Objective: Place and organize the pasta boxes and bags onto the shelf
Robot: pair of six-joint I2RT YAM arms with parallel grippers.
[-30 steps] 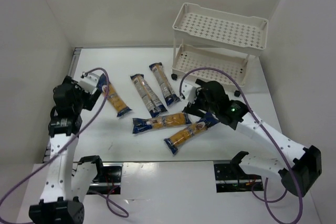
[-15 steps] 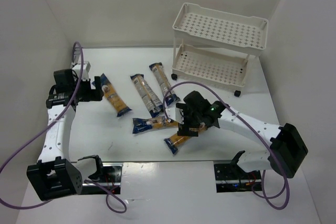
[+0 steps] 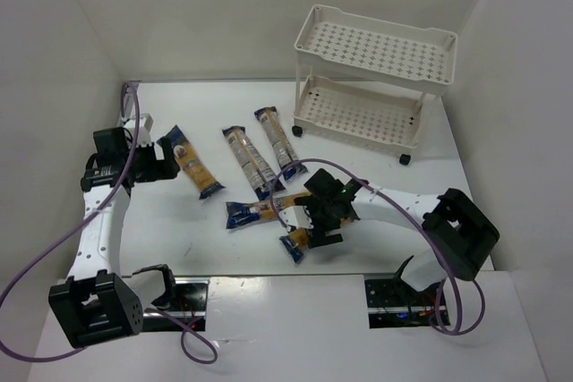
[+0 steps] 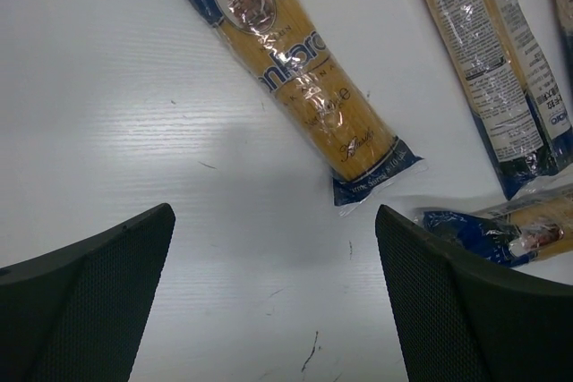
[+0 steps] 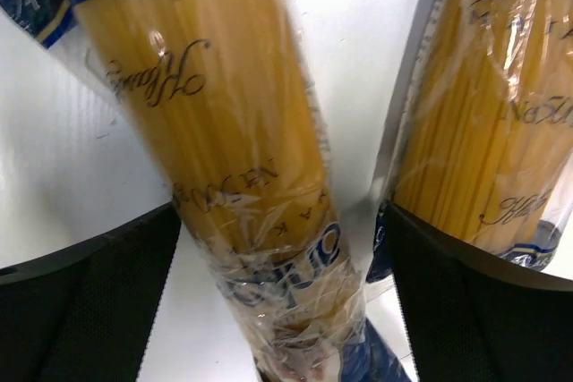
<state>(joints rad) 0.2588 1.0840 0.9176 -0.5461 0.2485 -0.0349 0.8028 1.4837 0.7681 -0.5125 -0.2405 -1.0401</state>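
Top external view: left hand (image 3: pixel 166 159) and right hand (image 3: pixel 316 226) open, empty; all five bags (image 3: pixel 252 161) on tabletop (image 3: pixel 430 181), centre; shelf (image 3: pixel 376 47), upper right, unfilled.

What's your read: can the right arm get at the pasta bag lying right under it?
Probably yes. The right pincer is open and hangs over that bag, one finger to either side, with nothing lying across it. A second bag lies close alongside and could get nudged as the pincer closes.
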